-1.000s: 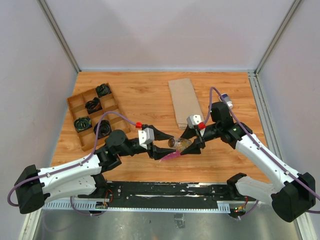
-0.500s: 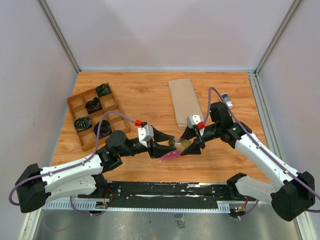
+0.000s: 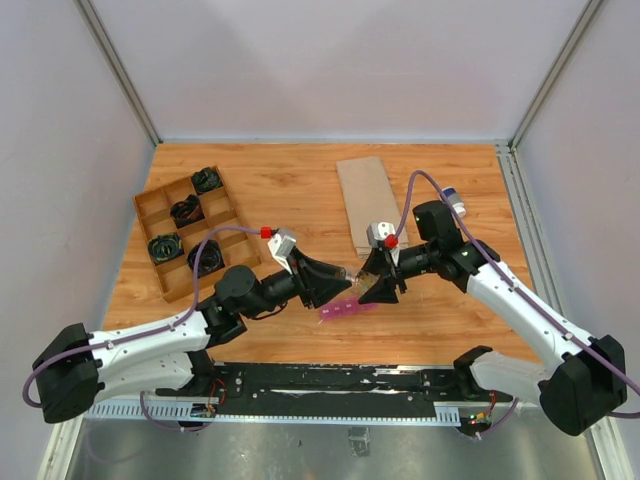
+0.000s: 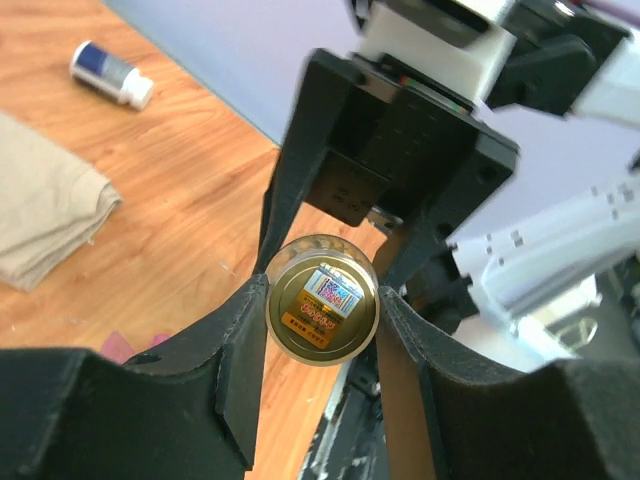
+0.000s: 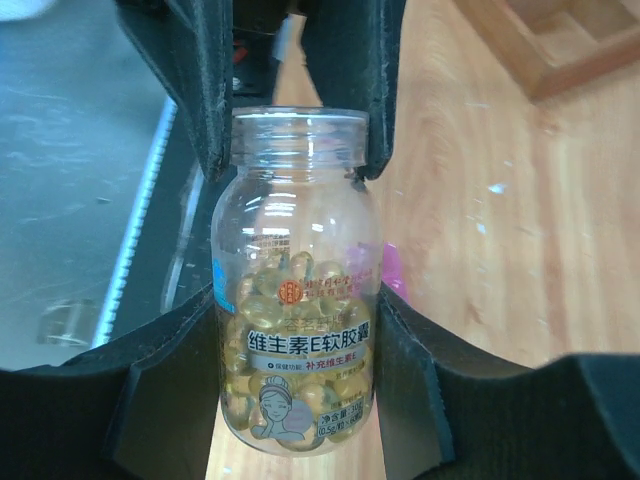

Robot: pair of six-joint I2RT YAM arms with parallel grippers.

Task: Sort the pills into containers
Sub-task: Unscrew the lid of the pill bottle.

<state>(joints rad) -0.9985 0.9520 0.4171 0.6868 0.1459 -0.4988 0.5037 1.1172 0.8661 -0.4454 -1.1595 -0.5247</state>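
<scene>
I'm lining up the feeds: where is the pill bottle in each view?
Top external: the pill bottle is at centre, between left gripper and right gripper.
Left wrist: centre, round end facing the camera.
Right wrist: centre, label readable.
Shared landmark: the pink container strip near the bottle.

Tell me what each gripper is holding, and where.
Both hold the clear round plastic bottle of yellow softgels: right gripper across its body, left gripper on the cap end.
</scene>
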